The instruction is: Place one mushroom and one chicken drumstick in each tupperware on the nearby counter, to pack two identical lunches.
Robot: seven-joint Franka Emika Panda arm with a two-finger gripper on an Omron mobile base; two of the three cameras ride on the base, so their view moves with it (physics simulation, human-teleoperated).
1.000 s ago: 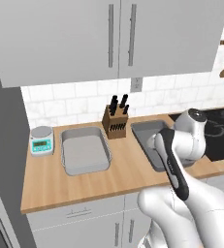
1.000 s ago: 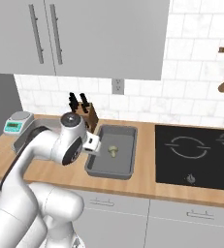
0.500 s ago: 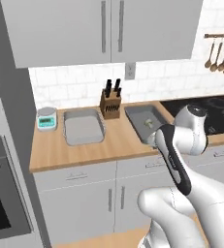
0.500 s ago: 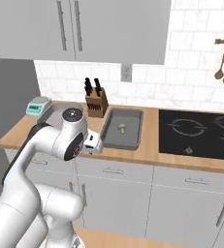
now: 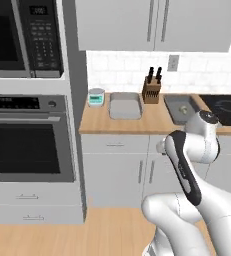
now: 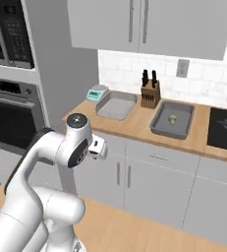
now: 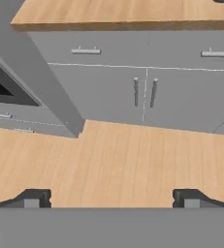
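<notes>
Left on the counter [image 6: 134, 125]: light grey tupperware [image 6: 116, 107], seemingly empty. Right of it, past the knife block [image 6: 150, 96], darker tupperware [image 6: 172, 119] holding one pale mushroom [image 6: 172, 118]. Probably light, soft, easily bruised or rolled; best pinched gently across the cap. No drumstick discernible. Near, well back from the cabinets: gripper [image 7: 111, 198] spread wide, holding nothing, aimed at the floor.

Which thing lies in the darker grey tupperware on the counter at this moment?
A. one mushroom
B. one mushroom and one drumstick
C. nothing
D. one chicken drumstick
A: in the right base view, a single small round pale mushroom sits on the floor of the darker grey tupperware, with no orange piece beside it.
</notes>
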